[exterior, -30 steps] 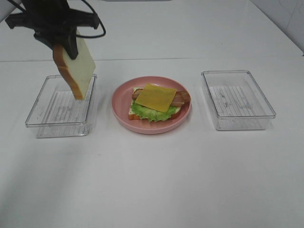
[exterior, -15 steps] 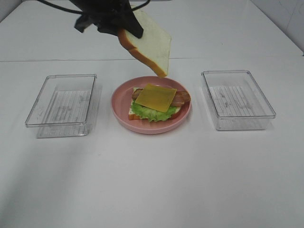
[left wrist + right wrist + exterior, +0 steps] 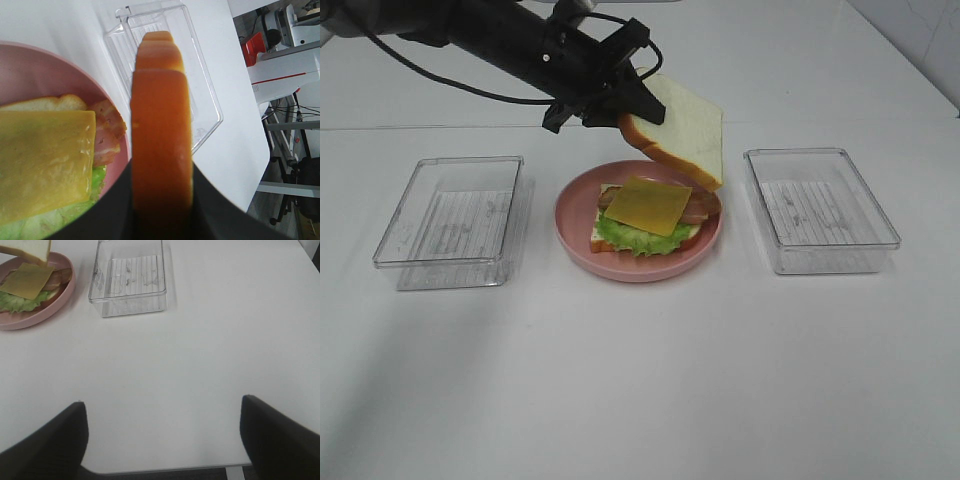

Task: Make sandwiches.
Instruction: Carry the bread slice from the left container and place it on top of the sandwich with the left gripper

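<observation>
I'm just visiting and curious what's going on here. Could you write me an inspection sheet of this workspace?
Surface: white table, no marks seen.
Job's things: open sandwich stack on a pink plate, cheese on top, then bacon, lettuce, bread; top bread slice held tilted above the plate's right side.
Clutter: two empty clear trays, left tray and right tray.
Grippers: left gripper shut on the top bread slice; right gripper open and empty, high over bare table.
Cables: black cable along the left arm.
Surroundings: equipment and cables past the table edge in the left wrist view.
</observation>
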You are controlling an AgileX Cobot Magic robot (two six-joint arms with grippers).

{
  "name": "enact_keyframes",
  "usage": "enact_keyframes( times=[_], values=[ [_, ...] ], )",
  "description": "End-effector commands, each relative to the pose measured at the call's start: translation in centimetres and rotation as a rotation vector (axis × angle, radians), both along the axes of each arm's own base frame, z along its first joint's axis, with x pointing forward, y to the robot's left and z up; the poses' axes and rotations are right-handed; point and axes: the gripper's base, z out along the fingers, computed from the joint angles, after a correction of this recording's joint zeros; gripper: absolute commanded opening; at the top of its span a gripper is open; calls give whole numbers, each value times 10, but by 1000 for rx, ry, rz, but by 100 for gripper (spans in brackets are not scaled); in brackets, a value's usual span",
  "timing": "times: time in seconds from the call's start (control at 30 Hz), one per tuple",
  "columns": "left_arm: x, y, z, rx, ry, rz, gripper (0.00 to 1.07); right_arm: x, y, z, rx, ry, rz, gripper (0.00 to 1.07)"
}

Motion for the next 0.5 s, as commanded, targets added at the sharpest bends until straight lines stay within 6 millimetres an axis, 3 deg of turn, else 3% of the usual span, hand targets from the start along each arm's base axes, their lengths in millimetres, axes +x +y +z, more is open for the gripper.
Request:
enact_keyframes(
  times=[0.03, 0.5],
  values=[
    [0, -3, -5, 9, 23, 13, 0, -3, 0, 0, 2, -35, 2, 80],
    [0, -2, -34, 50, 138, 29, 0, -3, 0, 0, 4, -35, 3, 80]
  ],
)
